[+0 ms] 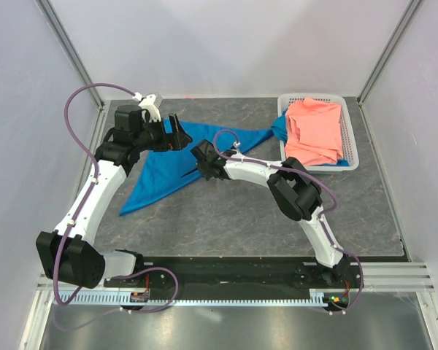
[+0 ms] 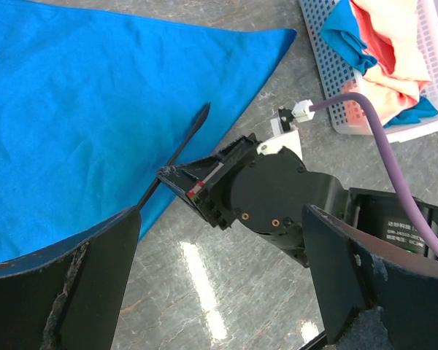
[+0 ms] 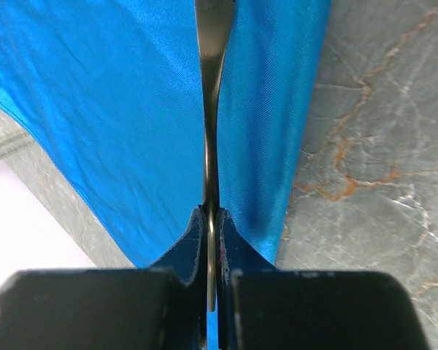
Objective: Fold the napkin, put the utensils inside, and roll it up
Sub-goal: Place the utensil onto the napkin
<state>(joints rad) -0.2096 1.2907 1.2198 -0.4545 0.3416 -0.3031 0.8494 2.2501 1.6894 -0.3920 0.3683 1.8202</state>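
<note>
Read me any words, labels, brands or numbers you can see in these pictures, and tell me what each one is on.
Small white print, about two lines, on the black housing of the right arm, seen from the left wrist: too small and blurred to read.
No text shows on the blue napkin, the black knife or the white basket.

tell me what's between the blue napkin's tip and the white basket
Only a narrow strip of bare grey table. The left wrist view shows the napkin tip ending just short of the basket wall, with nothing lying in the gap.
</note>
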